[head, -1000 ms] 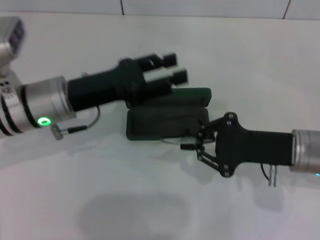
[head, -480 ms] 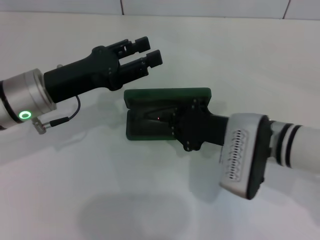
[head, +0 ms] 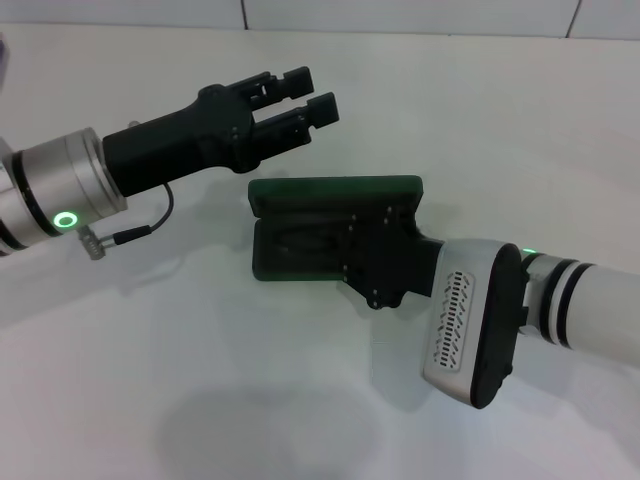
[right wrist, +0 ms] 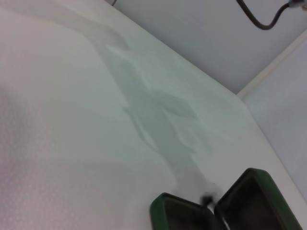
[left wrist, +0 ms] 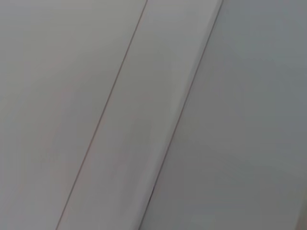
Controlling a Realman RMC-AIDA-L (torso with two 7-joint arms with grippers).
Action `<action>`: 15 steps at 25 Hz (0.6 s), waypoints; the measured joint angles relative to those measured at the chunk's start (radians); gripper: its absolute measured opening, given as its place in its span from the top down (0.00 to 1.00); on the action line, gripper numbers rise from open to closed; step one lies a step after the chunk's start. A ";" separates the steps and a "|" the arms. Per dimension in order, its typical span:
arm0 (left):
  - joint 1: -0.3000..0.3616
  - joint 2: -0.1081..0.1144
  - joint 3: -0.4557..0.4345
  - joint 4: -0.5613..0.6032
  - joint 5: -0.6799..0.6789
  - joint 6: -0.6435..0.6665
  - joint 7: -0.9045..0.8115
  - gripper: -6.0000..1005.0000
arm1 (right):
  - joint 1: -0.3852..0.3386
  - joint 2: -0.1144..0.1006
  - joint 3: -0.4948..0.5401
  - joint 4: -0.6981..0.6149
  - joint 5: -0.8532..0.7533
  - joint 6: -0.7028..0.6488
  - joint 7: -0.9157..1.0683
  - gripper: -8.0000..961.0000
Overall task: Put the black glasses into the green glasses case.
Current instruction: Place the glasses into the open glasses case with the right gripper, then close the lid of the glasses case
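The green glasses case (head: 300, 225) lies open at the table's middle, its lid (head: 335, 187) standing at the far side. It also shows in the right wrist view (right wrist: 180, 215). My right gripper (head: 375, 255) hangs low over the right half of the case's tray and covers it. The black glasses are hidden. Only faint dark lines show in the tray (head: 300, 240), and I cannot tell what they are. My left gripper (head: 308, 95) is open and empty, raised above and behind the case's left end, apart from the lid.
The white table (head: 200, 400) stretches round the case. A wall line runs along the table's far edge (head: 400, 33). The left wrist view shows only pale wall panels. The left arm's cable (head: 140, 232) hangs near the case's left side.
My right arm has turned its wrist and moved from the case's front right edge to over the tray; the glasses it held no longer show. My left gripper has shifted a little at the same height.
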 joint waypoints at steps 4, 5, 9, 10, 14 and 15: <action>0.000 0.000 0.001 -0.002 0.002 -0.002 -0.001 0.38 | -0.005 -0.003 0.002 -0.003 0.000 -0.008 0.024 0.72; 0.002 0.000 0.001 -0.003 0.002 -0.002 -0.003 0.38 | -0.005 -0.007 0.004 -0.007 0.000 -0.020 0.041 0.72; 0.012 0.001 0.000 -0.002 0.002 -0.004 -0.013 0.38 | -0.008 -0.023 0.030 -0.016 -0.006 -0.113 0.125 0.72; 0.014 0.002 0.000 -0.002 0.003 -0.007 -0.013 0.38 | -0.009 -0.027 0.044 -0.016 -0.008 -0.143 0.143 0.72; 0.015 0.003 0.004 -0.002 0.006 -0.034 -0.017 0.38 | -0.014 -0.052 0.132 0.009 -0.010 -0.317 0.218 0.72; 0.014 0.003 0.004 -0.002 0.009 -0.049 -0.025 0.38 | -0.015 -0.058 0.164 0.025 -0.010 -0.376 0.241 0.72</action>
